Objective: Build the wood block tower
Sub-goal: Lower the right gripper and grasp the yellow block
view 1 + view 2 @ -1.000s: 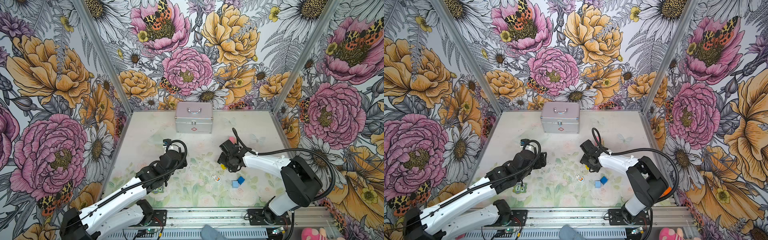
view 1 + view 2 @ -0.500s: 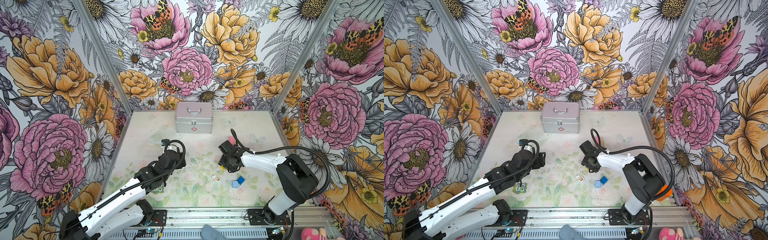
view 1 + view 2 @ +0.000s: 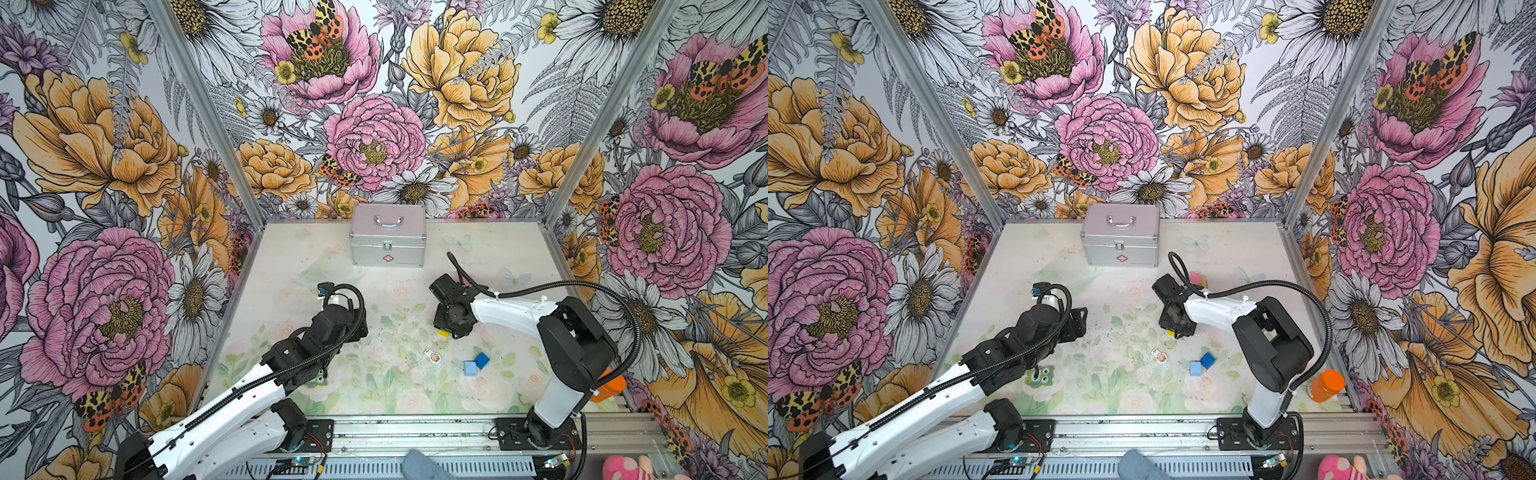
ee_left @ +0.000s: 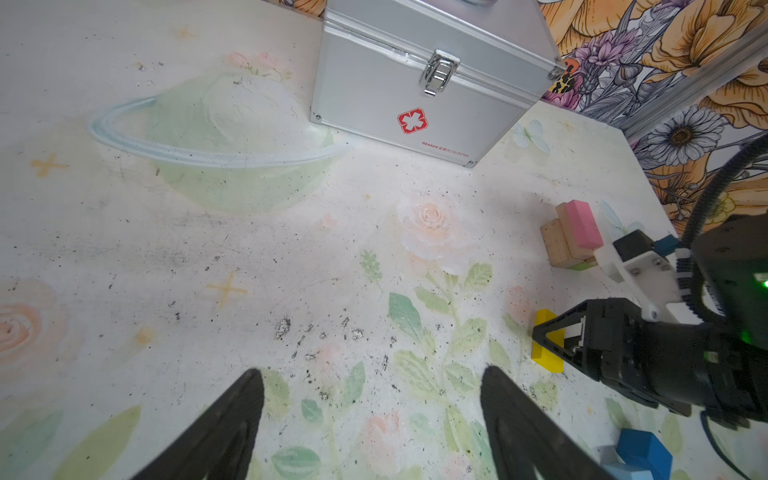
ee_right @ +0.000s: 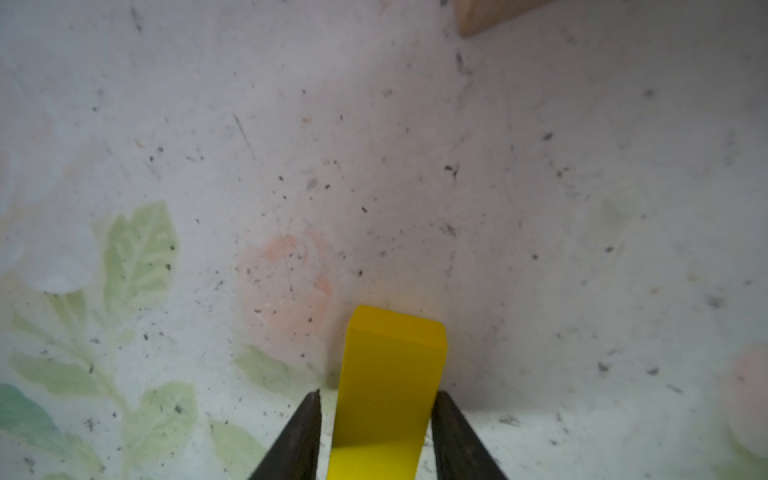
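Observation:
A yellow block lies on the table, seen also in the left wrist view and just showing in both top views. My right gripper is down over it, open, a finger close on either side with thin gaps. A short stack of a pink block on tan blocks and a green one stands just behind that gripper; a top view shows the pink block. My left gripper hovers open and empty over the left middle of the table.
A dark blue cube and a light blue cube sit front right. A flat cartoon piece lies near them, and a flat owl piece by the left arm. A silver case stands at the back. An orange bottle is at the front right edge.
My right gripper has settled over the yellow block and its jaws have narrowed round it. The left arm has barely shifted.

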`<move>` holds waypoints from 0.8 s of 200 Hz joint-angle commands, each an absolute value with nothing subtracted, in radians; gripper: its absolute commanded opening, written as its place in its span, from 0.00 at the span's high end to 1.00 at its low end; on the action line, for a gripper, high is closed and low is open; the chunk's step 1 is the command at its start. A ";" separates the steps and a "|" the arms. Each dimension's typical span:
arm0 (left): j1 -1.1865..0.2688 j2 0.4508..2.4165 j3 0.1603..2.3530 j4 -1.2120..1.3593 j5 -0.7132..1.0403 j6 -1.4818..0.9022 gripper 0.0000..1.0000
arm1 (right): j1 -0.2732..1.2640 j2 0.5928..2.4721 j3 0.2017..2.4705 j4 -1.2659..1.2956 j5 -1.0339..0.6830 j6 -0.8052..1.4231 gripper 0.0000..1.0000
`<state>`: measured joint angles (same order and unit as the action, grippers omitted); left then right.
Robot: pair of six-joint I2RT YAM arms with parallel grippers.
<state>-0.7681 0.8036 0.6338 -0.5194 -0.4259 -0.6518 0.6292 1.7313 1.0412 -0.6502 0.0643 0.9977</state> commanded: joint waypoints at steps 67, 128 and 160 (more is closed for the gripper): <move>-0.762 0.774 0.616 -0.539 -0.396 -0.687 0.17 | 0.647 1.747 1.095 -0.746 0.089 0.858 0.52; -0.766 0.744 0.612 -0.560 -0.402 -0.695 0.17 | 0.670 1.779 1.107 -0.723 0.093 0.891 0.49; -0.767 0.734 0.612 -0.567 -0.403 -0.694 0.17 | 0.670 1.787 1.107 -0.723 0.091 0.890 0.54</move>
